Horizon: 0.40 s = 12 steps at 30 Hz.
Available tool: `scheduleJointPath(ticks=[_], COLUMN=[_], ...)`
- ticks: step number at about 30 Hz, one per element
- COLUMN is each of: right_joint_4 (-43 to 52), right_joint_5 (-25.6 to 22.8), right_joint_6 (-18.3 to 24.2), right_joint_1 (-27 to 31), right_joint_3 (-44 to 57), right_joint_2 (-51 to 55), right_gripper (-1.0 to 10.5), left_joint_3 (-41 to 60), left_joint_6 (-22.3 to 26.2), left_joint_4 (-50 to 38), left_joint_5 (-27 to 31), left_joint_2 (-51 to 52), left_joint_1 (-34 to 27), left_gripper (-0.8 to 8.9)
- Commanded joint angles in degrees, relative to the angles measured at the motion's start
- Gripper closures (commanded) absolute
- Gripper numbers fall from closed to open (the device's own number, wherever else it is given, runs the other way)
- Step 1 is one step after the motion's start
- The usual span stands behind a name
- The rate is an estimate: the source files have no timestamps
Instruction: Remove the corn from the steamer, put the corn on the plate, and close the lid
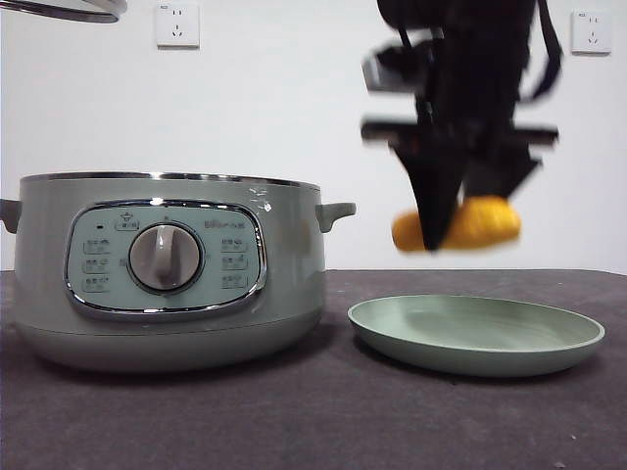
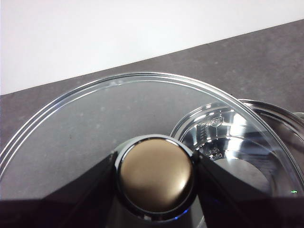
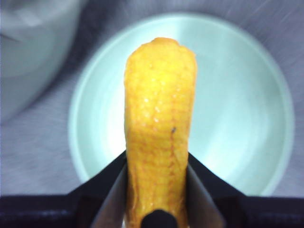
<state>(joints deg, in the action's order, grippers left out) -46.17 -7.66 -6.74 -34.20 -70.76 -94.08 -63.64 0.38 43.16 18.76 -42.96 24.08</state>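
Note:
My right gripper (image 1: 460, 201) hangs in the air above the pale green plate (image 1: 549, 348), shut on the yellow-orange corn (image 1: 485, 223), which lies level between its jaws. The right wrist view looks straight down past the corn (image 3: 160, 128) onto the plate (image 3: 237, 95). The sage-green steamer (image 1: 167, 269) stands open at the left. My left gripper (image 2: 156, 173) is shut on the knob (image 2: 156, 175) of the glass lid (image 2: 95, 123), held up in the air. Only the lid's rim (image 1: 69, 10) shows at the top left of the front view. Through the glass I see the steamer's shiny inside (image 2: 237, 142).
The table (image 1: 313, 421) has a dark grey cloth. A white wall with two sockets (image 1: 177, 24) stands behind it. The steamer's right side handle (image 1: 336, 211) points toward the plate, with a narrow gap between pot and plate.

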Motion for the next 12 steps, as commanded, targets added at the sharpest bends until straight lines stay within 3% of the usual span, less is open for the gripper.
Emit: scheduleJointPath(ticks=[1, 5, 12], right_joint_4=[7.13, 15.56, 16.15], right_joint_5=[0.07, 0.13, 0.24], right_joint_6=[-0.76, -1.22, -0.7], right_joint_1=[0.7, 0.83, 1.88], right_joint_3=[6.56, 11.78, 12.28], right_joint_2=[-0.48, -0.5, -0.66], right_gripper=[9.6, 9.6, 9.4], left_joint_3=[-0.63, -0.63, -0.63], left_joint_6=[-0.37, -0.39, -0.76], left_joint_4=[-3.26, -3.21, -3.23], left_joint_5=[0.26, 0.24, 0.17], left_joint_2=[0.61, 0.61, 0.61], left_joint_1=[-0.02, -0.02, -0.02], left_gripper=[8.22, 8.22, 8.22])
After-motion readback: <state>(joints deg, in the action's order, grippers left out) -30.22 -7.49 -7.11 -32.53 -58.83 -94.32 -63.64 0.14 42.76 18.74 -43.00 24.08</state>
